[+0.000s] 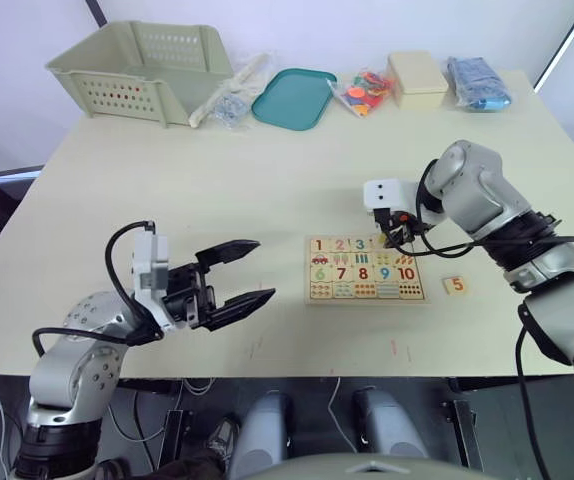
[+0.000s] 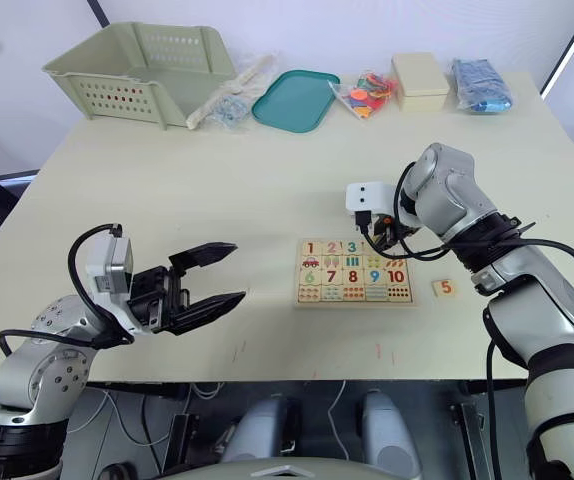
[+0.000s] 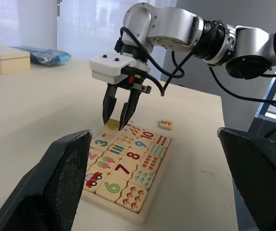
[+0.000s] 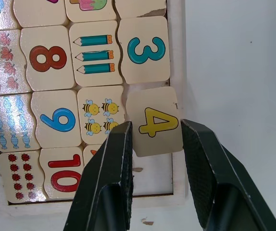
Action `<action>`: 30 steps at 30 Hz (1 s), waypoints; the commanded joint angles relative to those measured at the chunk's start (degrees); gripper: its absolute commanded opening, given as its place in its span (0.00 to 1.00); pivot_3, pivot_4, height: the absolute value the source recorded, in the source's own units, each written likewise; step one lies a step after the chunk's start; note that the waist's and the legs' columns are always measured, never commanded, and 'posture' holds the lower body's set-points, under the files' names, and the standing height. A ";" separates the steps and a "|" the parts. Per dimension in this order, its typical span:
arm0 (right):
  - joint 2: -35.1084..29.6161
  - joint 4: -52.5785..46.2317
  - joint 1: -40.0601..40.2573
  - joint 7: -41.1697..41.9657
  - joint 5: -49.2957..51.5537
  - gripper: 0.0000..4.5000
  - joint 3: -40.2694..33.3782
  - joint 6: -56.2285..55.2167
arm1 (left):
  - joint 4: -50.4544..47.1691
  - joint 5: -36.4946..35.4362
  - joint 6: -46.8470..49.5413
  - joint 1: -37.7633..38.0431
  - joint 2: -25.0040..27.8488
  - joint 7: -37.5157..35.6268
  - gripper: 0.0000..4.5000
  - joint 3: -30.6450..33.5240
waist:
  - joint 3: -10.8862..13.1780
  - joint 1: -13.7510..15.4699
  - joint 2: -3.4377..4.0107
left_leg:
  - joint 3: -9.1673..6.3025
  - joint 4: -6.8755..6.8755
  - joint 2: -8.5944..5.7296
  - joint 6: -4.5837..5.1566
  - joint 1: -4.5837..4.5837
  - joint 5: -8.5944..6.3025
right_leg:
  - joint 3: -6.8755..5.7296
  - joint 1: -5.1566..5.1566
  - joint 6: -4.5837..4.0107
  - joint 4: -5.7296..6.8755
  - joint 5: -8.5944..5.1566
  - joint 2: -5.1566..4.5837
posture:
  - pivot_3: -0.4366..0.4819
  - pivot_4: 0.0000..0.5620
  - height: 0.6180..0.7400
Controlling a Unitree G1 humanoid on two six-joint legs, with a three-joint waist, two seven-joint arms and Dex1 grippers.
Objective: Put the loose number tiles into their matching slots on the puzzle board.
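On the left, the left gripper hangs above bare table well to the left of the puzzle board, its two black fingers spread wide apart and holding nothing. Behind it, along the far edge of the table, stand a pale green basket, a clear plastic bag, a teal tray, a bag of colourful pieces, a cream box and a blue packet. The puzzle board lies flat near the middle of the table, somewhat to the right. In its top row the tiles 1, 2 and 3 sit in their slots, with the printed 6 to 10 squares, pictures and dot rows below them. The right gripper points down over the far right part of that top row, its fingers a little apart on either side of the yellow 4 tile. The tile lies slightly askew over its slot next to the 3, and whether the fingers actually press on it cannot be told. The slot beyond it, at the board's right end, is bare wood. The 5 tile lies loose on the table just to the right of the board, apart from both grippers.
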 commanded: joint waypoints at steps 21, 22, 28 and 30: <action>-0.06 -2.49 0.14 0.46 0.06 0.30 -0.28 1.29 | -1.55 -0.22 -1.23 0.12 0.26 -0.59 1.00 -0.48 | 0.00 0.01 0.00 | -0.01 0.00 0.00 0.00 -0.01 0.00 | -0.01 0.00 0.00 -0.01 0.00 0.00 | 0.48 0.27 1.00; -0.05 -2.49 0.13 0.48 0.06 0.30 -0.27 1.31 | -1.82 -0.40 -0.94 -0.07 0.37 -0.26 1.00 -0.50 | 0.00 0.01 0.00 | -0.01 0.00 0.00 0.00 -0.01 0.00 | -0.01 0.00 0.00 -0.01 0.00 0.00 | 0.48 0.27 1.00; 0.04 -2.36 0.12 0.45 0.10 0.52 -0.29 1.26 | -2.15 -0.82 0.06 -0.83 0.68 0.46 1.00 -0.36 | 0.00 0.00 0.00 | -0.02 0.00 0.00 0.00 -0.01 0.00 | -0.01 0.00 0.00 0.00 0.00 0.00 | 0.48 0.27 1.00; 0.02 -2.53 0.22 0.47 0.14 0.67 -0.32 1.34 | -2.00 -0.92 0.05 -0.83 0.76 0.34 1.00 -0.18 | 0.00 0.00 0.00 | -0.02 0.00 0.00 0.00 -0.01 0.00 | -0.01 0.00 0.00 -0.01 0.00 0.00 | 0.48 0.27 1.00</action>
